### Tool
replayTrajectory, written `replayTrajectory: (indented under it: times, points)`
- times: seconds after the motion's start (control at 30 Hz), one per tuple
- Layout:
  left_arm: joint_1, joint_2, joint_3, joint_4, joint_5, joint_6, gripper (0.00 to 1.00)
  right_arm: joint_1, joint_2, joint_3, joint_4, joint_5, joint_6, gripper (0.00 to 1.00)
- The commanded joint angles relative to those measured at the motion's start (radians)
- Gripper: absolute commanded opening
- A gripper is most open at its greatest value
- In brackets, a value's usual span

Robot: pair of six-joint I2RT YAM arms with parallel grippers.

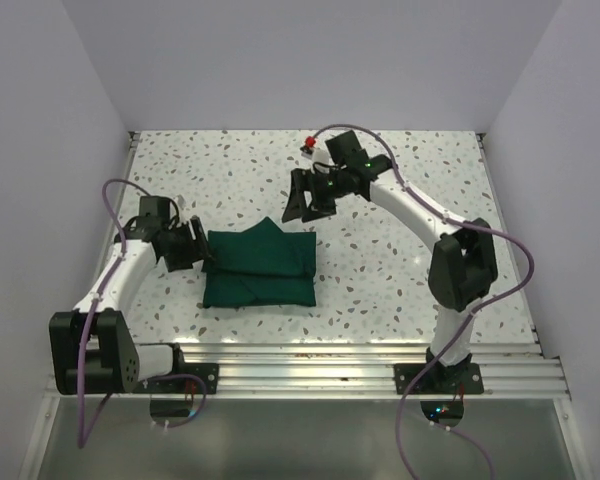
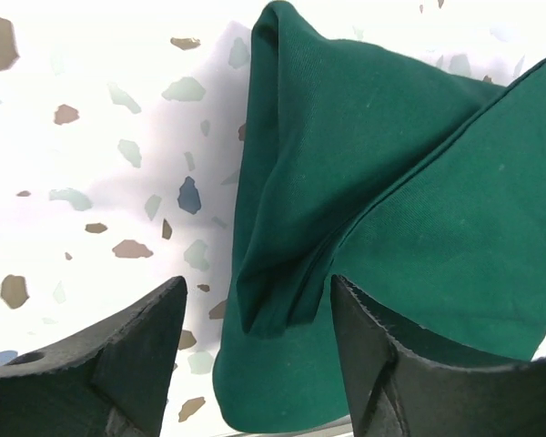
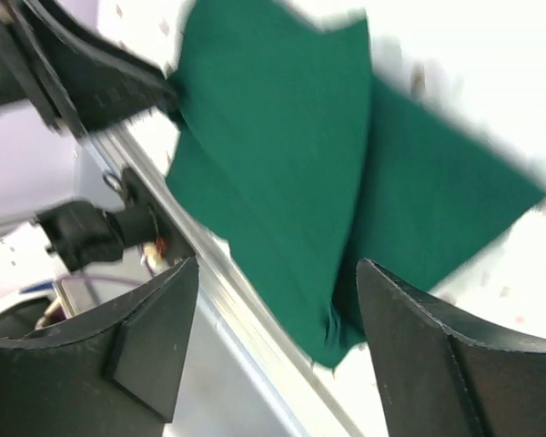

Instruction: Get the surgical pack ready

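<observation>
Surgical pack (image 1: pixel 258 268) is right up against my left end effector (image 1: pixel 202 252). It is a dark green folded bundle whose left edge sits at my fingertips, and the rest stretches away to my right. My left jaws stand wide. In the left wrist view a raised fold (image 2: pixel 282 259) of the cloth stands in the gap between the two fingers (image 2: pixel 118 373). I cannot tell whether either one touches it, but nothing is pinched. The bundle's long axis runs left to right across the worktop (image 1: pixel 380 290), so I face one of its short ends. Its overlapping flaps cross on top.

My right end effector (image 1: pixel 305 212) is the farther one. It hangs just beyond the pack's far right corner, apart from the cloth, jaws also spread wide and holding nothing. Its wrist view is blurred and shows the pack below, framed by the fingers, along with my left end effector and the metal rail.

I judge the coming move belongs to my left side: a short closing on that fold, to tuck or pull it. Soft cloth will sag and slide instead of holding its shape, so a shallow bite could slip off.

The worktop is flat, white and speckled. The pack lies left of centre, near the metal rail (image 1: pixel 310 360) at the near edge. There is open surface to the right and beyond, while the left wall (image 1: pixel 40 150) stands close by my left arm. A small red part (image 1: pixel 308 140) sits on my right arm's wrist.
</observation>
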Motion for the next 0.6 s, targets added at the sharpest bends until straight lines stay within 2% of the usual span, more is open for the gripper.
replayTrajectory:
  times: [0.0, 0.13, 0.27, 0.43, 0.47, 0.57]
  points:
    - [0.009, -0.036, 0.051, -0.04, -0.043, 0.029, 0.69, -0.002, 0.118, 0.138, 0.003, 0.004, -0.061, 0.76]
    - [0.009, -0.077, 0.046, -0.057, -0.039, 0.032, 0.7, -0.002, 0.262, 0.247, 0.0, -0.078, -0.084, 0.79]
    - [0.009, -0.15, -0.01, -0.057, -0.068, 0.012, 0.7, 0.001, 0.339, 0.258, 0.09, -0.153, -0.061, 0.8]
    - [0.009, -0.187, -0.009, -0.083, -0.088, 0.007, 0.69, 0.024, 0.442, 0.318, 0.149, -0.206, -0.041, 0.79]
    - [0.009, -0.187, -0.007, -0.083, -0.092, 0.003, 0.68, 0.037, 0.475, 0.339, 0.223, -0.223, 0.015, 0.77]
    - [0.009, -0.192, -0.01, -0.082, -0.1, 0.001, 0.69, 0.041, 0.494, 0.35, 0.255, -0.234, 0.055, 0.75]
